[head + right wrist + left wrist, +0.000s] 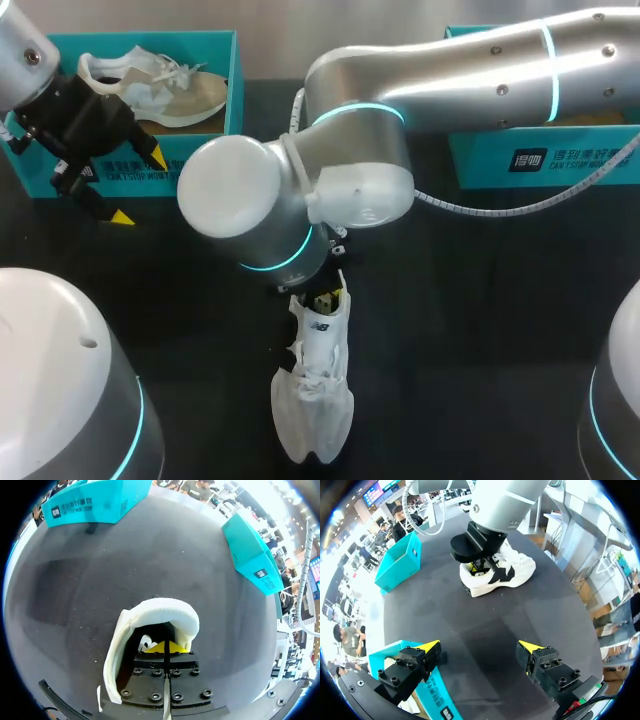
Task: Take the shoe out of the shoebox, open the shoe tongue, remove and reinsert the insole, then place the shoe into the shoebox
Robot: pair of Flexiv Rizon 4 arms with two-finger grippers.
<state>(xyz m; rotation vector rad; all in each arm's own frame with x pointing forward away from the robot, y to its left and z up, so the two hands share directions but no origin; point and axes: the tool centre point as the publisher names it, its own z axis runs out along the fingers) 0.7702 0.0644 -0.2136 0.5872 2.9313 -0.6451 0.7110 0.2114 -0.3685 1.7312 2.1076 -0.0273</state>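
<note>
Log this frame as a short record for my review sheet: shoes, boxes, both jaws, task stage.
White shoe: upright on the table, outside both boxes.
Beige shoe: lying in the left box.
Right box: inside hidden by the right arm.
Right jaws: shut, tips down inside the white shoe's opening.
Left jaws: open, empty, over the table beside the left box.
Stage: shoe is out; probably insole work, though the insole cannot be made out.

The shoe (315, 400) is white with a black logo (322, 327), the shoebox (236, 85) teal, the table (480, 330) black.
</note>
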